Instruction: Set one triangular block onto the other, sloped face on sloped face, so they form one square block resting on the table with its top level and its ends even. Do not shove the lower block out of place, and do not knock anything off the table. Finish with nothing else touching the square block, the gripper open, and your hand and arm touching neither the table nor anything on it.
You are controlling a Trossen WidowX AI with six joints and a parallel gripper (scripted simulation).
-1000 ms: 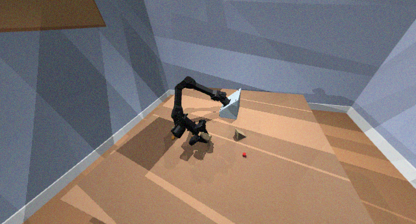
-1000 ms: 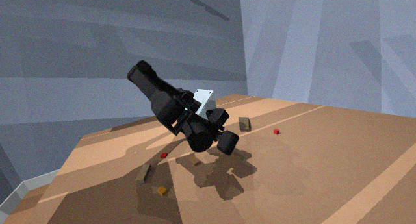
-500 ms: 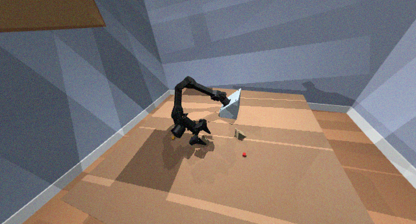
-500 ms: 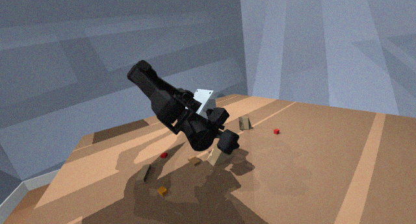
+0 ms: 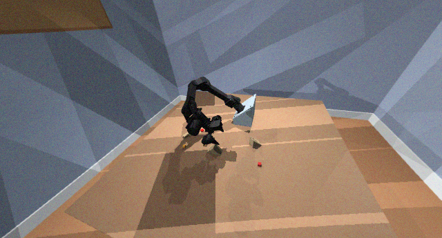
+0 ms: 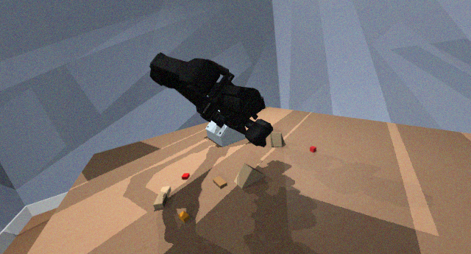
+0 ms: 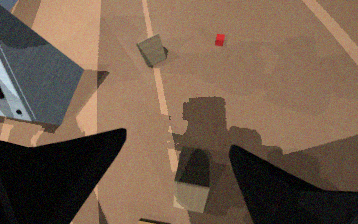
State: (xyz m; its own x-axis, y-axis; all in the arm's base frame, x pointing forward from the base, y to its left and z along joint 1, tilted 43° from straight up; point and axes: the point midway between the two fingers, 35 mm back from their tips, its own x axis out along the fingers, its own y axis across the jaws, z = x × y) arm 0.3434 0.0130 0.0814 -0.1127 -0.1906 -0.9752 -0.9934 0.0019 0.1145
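One triangular block (image 5: pixel 215 150) (image 6: pixel 248 176) (image 7: pixel 192 185) rests on the table with an edge upward, partly in the arm's shadow. Which of its faces is down is hard to tell. The other triangular block (image 5: pixel 255 143) (image 6: pixel 277 140) (image 7: pixel 153 50) stands on the table apart from it, nearer the pale blue base. My gripper (image 5: pixel 220 136) (image 7: pixel 178 142) is wide open and empty, above the table near the first block. In the wrist view that block shows below and between the fingertips, with a visible gap on each side. In the exterior view the fingers partly hide each other.
A red cube (image 5: pixel 260 164) (image 6: pixel 313 149) (image 7: pixel 220 40) lies beyond the blocks. A second red piece (image 5: pixel 202 130) (image 6: pixel 185 176), an orange cube (image 5: pixel 184 146) (image 6: pixel 183 216), a long beige block (image 6: pixel 160 202) and a small tan plank (image 6: pixel 220 182) lie on the other side. The pale blue base (image 5: pixel 245 119) (image 6: pixel 232 137) (image 7: pixel 55 87) stands behind.
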